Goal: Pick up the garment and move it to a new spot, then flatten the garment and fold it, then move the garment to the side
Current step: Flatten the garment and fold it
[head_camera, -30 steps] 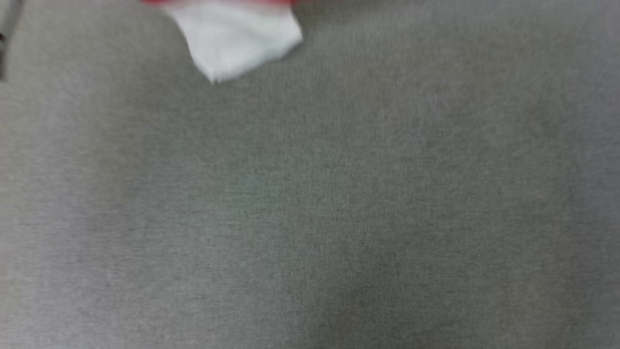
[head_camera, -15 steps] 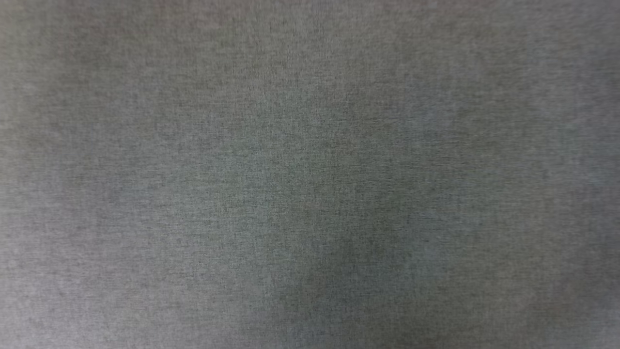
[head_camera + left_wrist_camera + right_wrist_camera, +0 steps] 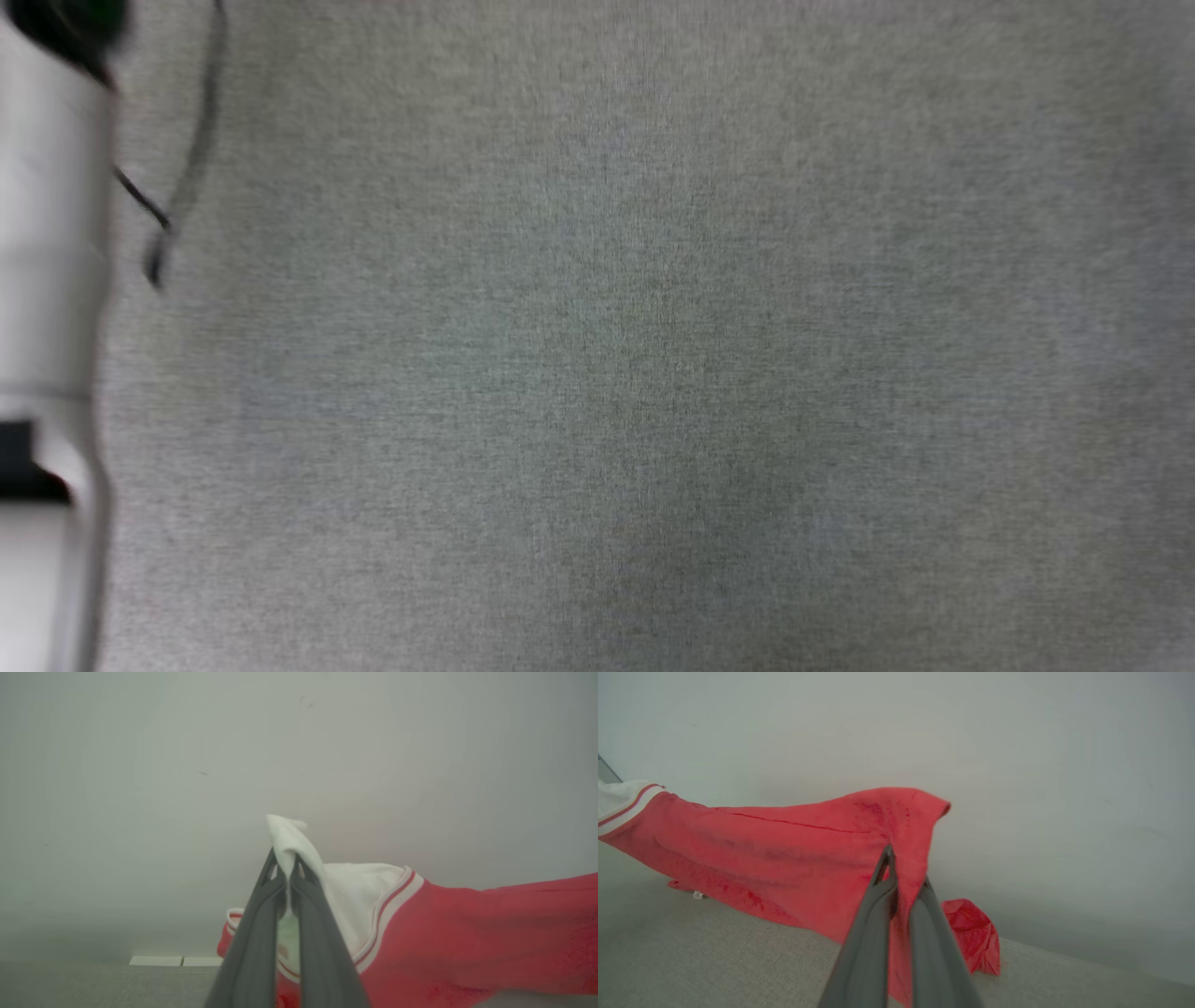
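The garment (image 3: pixel 467 933) is red with a white sleeve (image 3: pixel 355 891) edged in red-and-white striped trim. My left gripper (image 3: pixel 285 870) is shut on the tip of that white sleeve and holds it up. In the right wrist view the garment (image 3: pixel 784 849) hangs stretched as a red sheet above the grey surface, with its white sleeve (image 3: pixel 616 800) at the far left. My right gripper (image 3: pixel 900 875) is shut on the red cloth near its raised corner. A red fold (image 3: pixel 973 935) of the garment droops onto the surface just beyond the fingers.
A grey fabric surface (image 3: pixel 653 373) spreads below the head camera. A pale forearm (image 3: pixel 47 280) stands along the left edge with a black cable (image 3: pixel 191 168) beside it. A pale wall (image 3: pixel 1017 742) rises behind the surface, with white skirting (image 3: pixel 175 961) low down.
The head picture has shifted. The white sleeve at its top edge one second ago has left the picture, and a pale forearm with a cable now shows at the left edge.
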